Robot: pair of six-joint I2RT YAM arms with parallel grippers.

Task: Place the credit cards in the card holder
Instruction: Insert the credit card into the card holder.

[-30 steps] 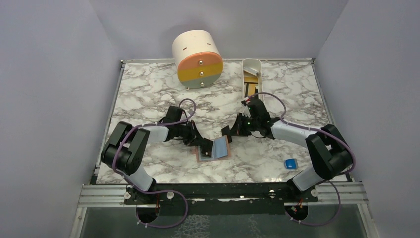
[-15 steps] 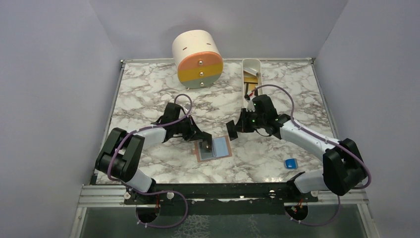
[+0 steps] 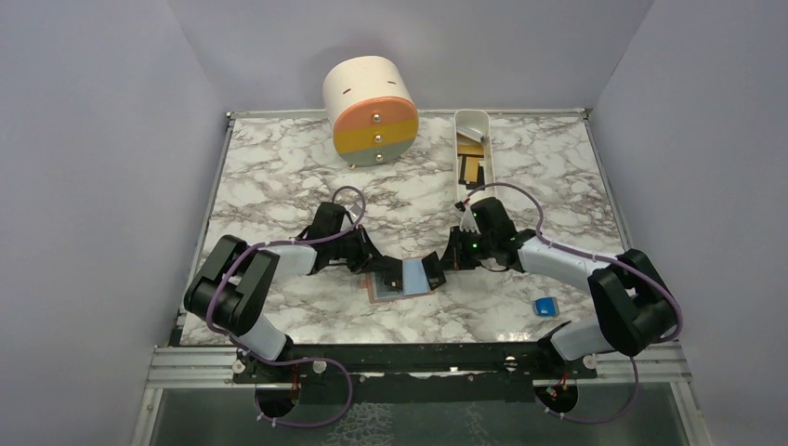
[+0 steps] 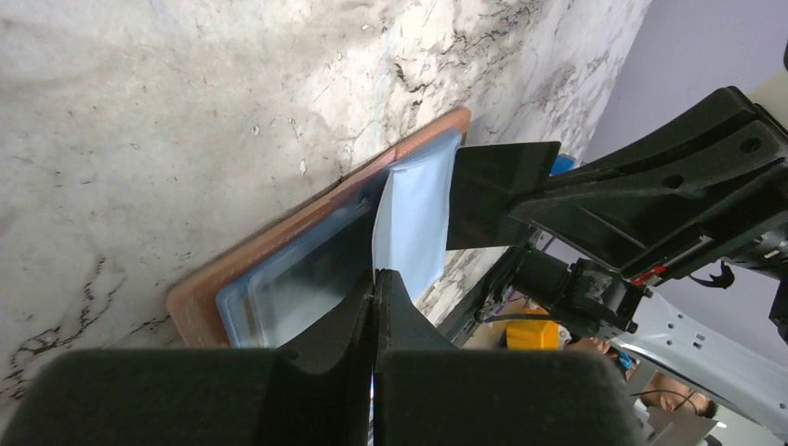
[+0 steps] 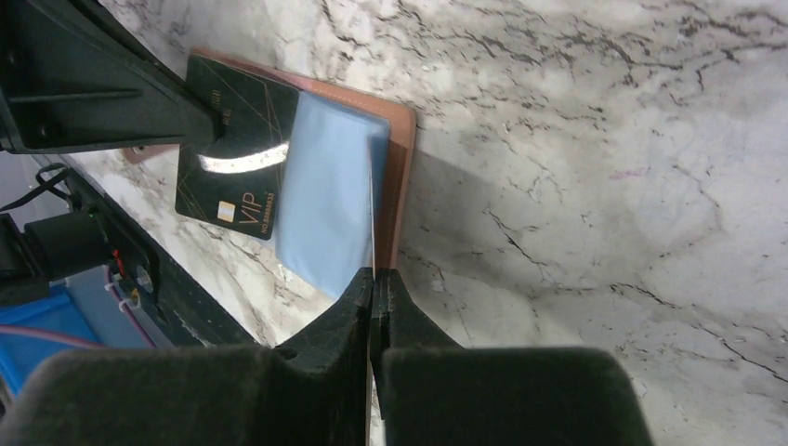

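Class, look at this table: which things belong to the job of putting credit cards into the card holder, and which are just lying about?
Belong to the job:
card holder
black card held by the right gripper
VIP card at the holder
cards in the white tray

Just lying about:
round drawer box
small blue block

Opposing fingers (image 3: 370,265) close over card holder (image 3: 409,279)
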